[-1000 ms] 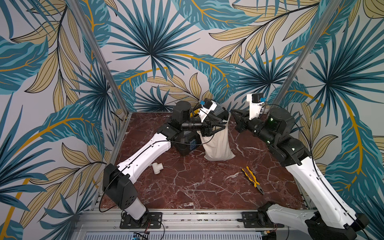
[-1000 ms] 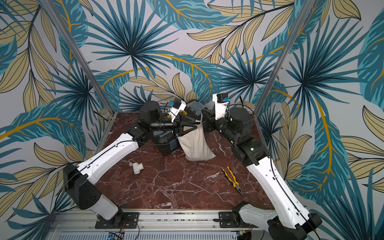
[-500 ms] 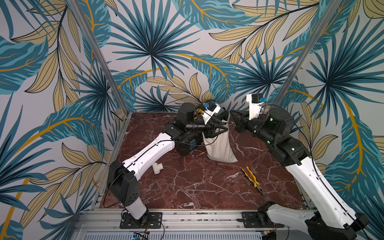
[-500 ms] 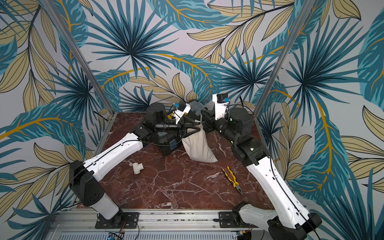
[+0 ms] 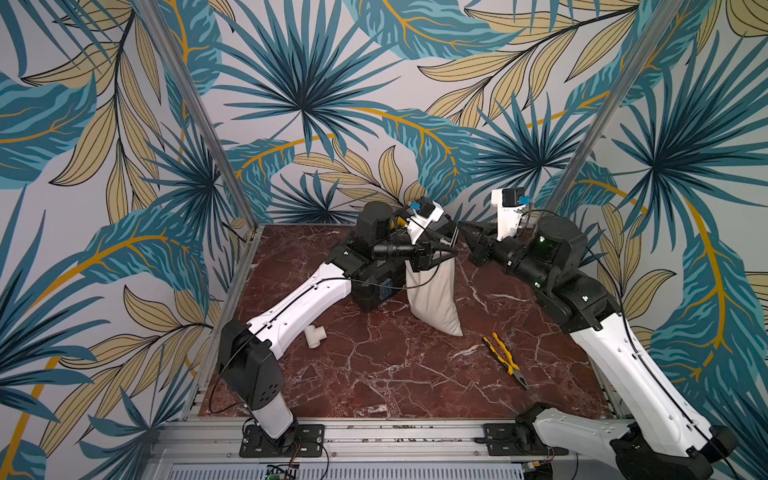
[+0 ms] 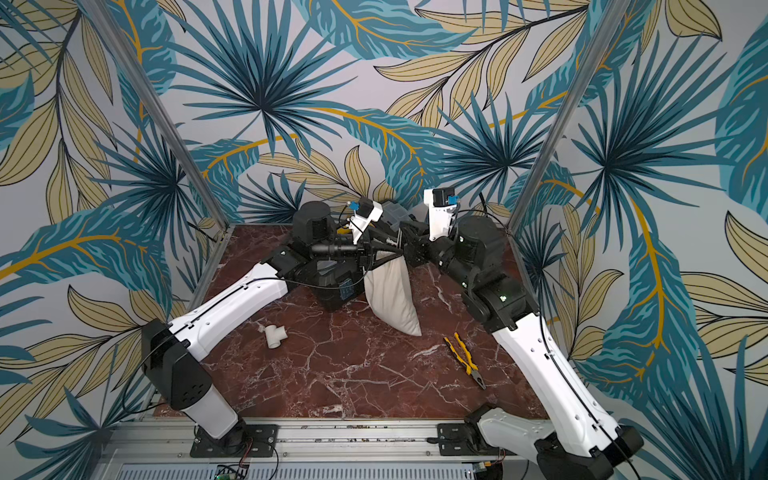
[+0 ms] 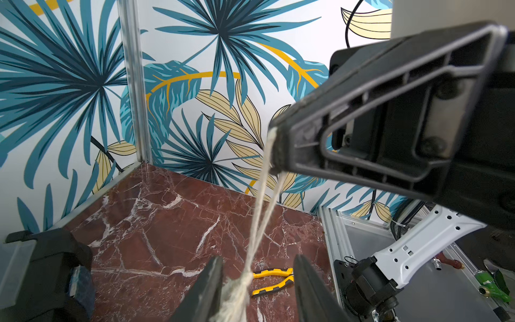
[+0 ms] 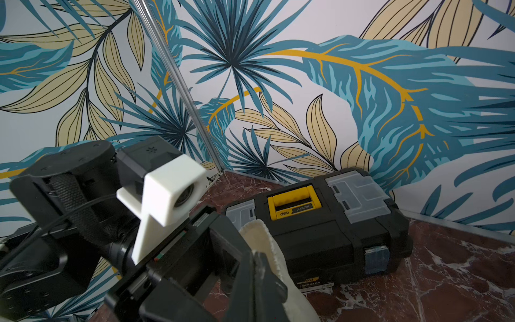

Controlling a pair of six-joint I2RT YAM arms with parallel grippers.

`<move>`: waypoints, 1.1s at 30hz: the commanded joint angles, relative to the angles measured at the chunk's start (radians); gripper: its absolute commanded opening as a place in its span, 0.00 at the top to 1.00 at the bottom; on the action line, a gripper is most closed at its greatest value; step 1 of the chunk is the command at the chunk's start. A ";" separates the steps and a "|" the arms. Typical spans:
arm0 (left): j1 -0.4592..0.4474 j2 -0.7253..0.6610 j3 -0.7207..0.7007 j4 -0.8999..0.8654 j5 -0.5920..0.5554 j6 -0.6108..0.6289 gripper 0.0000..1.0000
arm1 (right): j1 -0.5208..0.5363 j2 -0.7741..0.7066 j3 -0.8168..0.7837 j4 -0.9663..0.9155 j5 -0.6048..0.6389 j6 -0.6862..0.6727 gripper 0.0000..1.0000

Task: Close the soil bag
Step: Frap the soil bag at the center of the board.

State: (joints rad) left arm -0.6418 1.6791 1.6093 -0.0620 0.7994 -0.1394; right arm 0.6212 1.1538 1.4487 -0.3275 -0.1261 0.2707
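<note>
Cream soil bag (image 5: 432, 299): cord (image 7: 254, 245) is clamped by the right pincer (image 7: 276, 147), neck is straddled by the parted left pincer (image 7: 258, 262).

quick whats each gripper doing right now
left gripper: open, jaws apart around the top of the soil bag
right gripper: shut on the cord

Printed on the yellow handle (image 8: 294, 202) of the black toolbox (image 8: 320, 234): "deli", then a code starting "DL", remainder too small. Lower front label (image 8: 312, 280) too blurred to read.
</note>
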 commanded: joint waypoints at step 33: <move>-0.013 0.054 0.011 -0.080 -0.022 0.122 0.81 | -0.003 -0.029 -0.033 0.147 0.003 0.057 1.00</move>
State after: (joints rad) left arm -0.6476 1.7325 1.6394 -0.1043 0.7883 -0.0547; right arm 0.6205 1.1584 1.4357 -0.3199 -0.1268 0.3000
